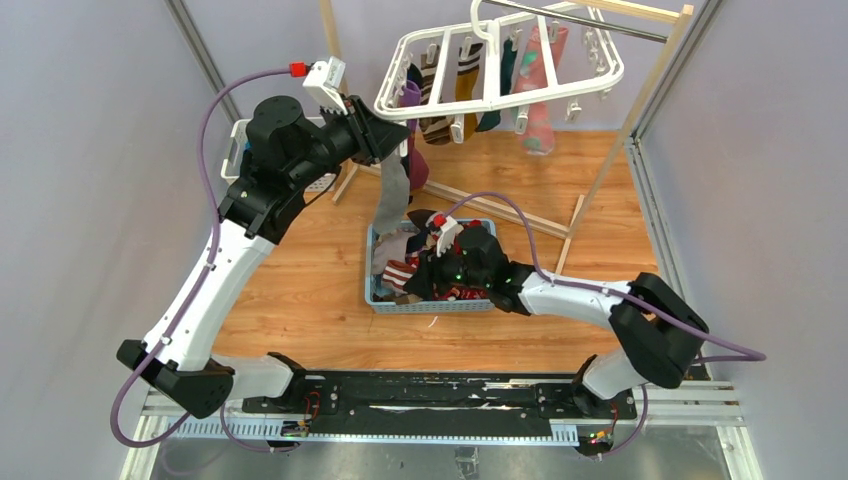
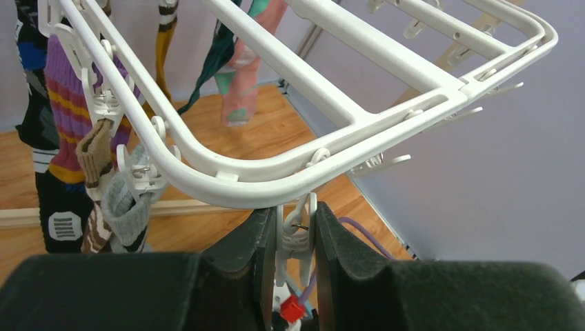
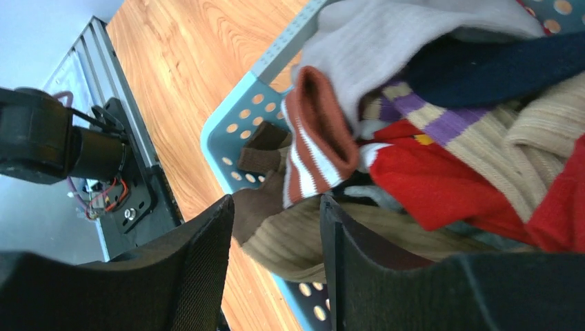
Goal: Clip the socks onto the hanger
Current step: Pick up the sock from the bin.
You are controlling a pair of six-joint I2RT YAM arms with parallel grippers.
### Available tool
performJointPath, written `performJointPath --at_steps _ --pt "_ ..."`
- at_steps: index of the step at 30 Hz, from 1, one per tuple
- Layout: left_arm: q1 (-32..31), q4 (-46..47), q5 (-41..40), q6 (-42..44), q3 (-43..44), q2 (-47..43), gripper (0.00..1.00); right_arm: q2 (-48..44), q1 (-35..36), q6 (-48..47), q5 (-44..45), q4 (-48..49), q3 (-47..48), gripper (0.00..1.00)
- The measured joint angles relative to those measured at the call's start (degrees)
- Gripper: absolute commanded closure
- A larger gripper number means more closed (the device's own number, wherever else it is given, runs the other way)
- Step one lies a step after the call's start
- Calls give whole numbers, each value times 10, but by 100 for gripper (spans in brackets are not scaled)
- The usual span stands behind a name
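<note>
The white hanger (image 1: 492,72) hangs from the rail at the back with several socks clipped under it. My left gripper (image 1: 385,135) is at its near left corner, shut on a dangling white clip (image 2: 303,207) under the hanger's rim (image 2: 276,181). A grey sock (image 1: 392,195) hangs below that corner toward the basket. My right gripper (image 1: 420,277) reaches into the blue basket (image 1: 430,305) of mixed socks (image 1: 400,262). Its jaws stand open (image 3: 274,203) around a tan ribbed sock (image 3: 296,238) with a brown toe. A red-and-white cuffed sock (image 3: 314,148) lies just above it.
A wooden rack with a metal rail (image 1: 600,20) carries the hanger, and its base bar (image 1: 500,205) crosses the floor behind the basket. A white lattice basket (image 1: 240,140) sits behind the left arm. Grey walls close both sides. The black base rail (image 3: 131,200) lies near the basket (image 3: 234,148).
</note>
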Motion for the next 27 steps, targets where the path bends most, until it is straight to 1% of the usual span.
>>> performJointPath --at_steps 4,8,13,17,19,20,23,27 --pt "0 -1 0 0 6 0 100 32 -31 31 -40 43 -11 54" --pt "0 -1 0 2 7 0 100 46 -35 39 -57 63 -11 57" --pt "0 -1 0 2 7 0 100 53 -36 45 -65 89 -11 61" --pt "0 -1 0 2 7 0 100 57 -36 47 -63 105 -11 69" --pt "0 -1 0 2 7 0 100 58 -36 48 -59 117 -13 70" --pt "0 -1 0 2 7 0 100 58 -36 49 -55 125 -16 69" --pt "0 -1 1 2 7 0 100 58 -36 49 -52 129 -17 58" --pt "0 -1 1 2 7 0 100 51 -36 42 -34 114 -22 50"
